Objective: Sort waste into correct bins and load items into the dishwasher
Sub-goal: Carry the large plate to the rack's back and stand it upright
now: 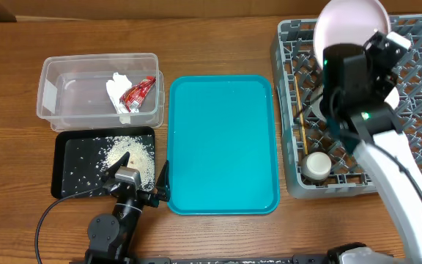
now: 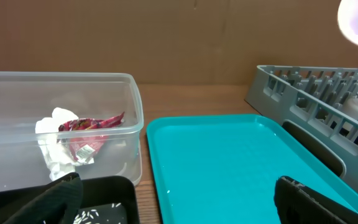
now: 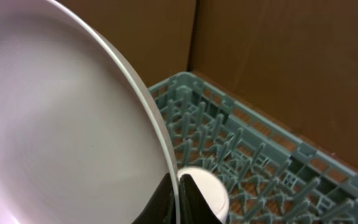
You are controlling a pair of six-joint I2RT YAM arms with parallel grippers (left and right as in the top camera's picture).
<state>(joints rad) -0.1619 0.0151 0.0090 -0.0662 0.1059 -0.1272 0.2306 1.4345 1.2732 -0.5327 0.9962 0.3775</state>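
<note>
Grey rack [image 1: 321, 192], upper right of frame: found pinkish plate [image 1: 350, 26] pinched at rim in right hand [image 3: 178, 199], held on edge above pegs. Logged left hand [image 1: 139, 182] splayed, empty, lower left, well apart.

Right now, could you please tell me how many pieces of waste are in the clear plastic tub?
2: a crumpled white napkin and, touching its right side, a red-and-white snack wrapper, both toward the right end of the clear tub. Anything beneath them would be hidden.
</note>
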